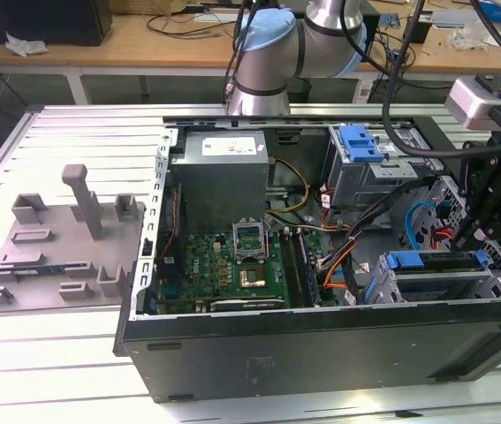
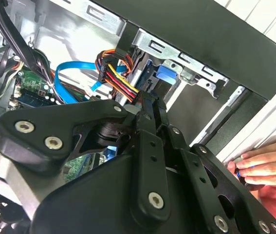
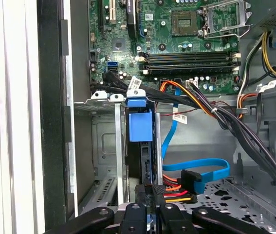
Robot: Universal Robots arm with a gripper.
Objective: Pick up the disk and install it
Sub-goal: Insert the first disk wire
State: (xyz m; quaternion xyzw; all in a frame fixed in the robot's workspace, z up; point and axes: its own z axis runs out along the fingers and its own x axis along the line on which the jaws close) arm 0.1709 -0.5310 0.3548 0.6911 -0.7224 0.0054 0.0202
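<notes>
Grey plastic holders [image 1: 60, 252] lay at the left edge of the slotted metal table [image 1: 73, 132], just beside the open computer case [image 1: 321, 349]. Near the case's right end the disk [image 1: 436, 261] stood on edge in a metal cage [image 1: 383, 287], its dark edge uppermost. The gripper [image 1: 460, 240] hung directly over it, drawn nearly together and apparently pinching the disk's top edge.

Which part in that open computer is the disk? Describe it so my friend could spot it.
Find the open computer case on the table, then the metal cage in its near corner at the exterior view's right, under the black gripper. The disk stands on edge there, its top edge dark, with a short blue latch at one end and a small blue tab at the other; the blue latch on the farther cage is bigger.
</notes>
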